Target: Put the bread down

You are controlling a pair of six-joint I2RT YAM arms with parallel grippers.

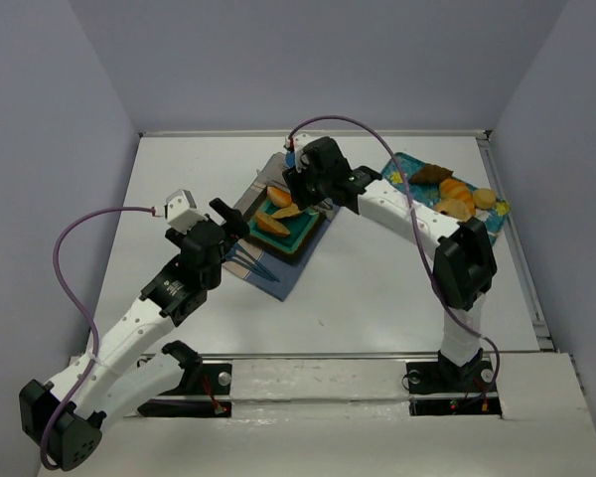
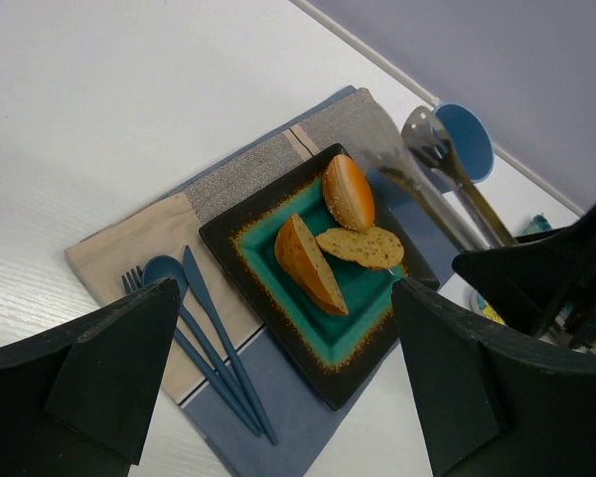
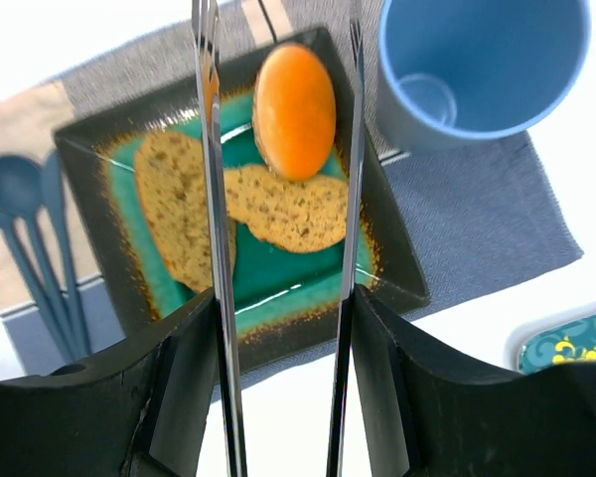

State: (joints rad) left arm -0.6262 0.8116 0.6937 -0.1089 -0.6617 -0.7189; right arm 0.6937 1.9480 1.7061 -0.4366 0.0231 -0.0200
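Carrying the plate (image 2: 219,231), the placemat (image 2: 240,177) is lying on the tabletop (image 1: 377,298); your left hand (image 2: 283,298) is hovering wide open, empty; your right hand (image 3: 283,308) is gripping the tongs (image 3: 350,199), tips parted over the plate; three bread pieces (image 3: 295,96) are resting there.

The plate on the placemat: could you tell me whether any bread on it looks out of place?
Nothing stands out. The orange bun piece, the flat slice and the third piece all lie inside the plate; the bun merely overlaps the slice. No bread lies on the placemat.
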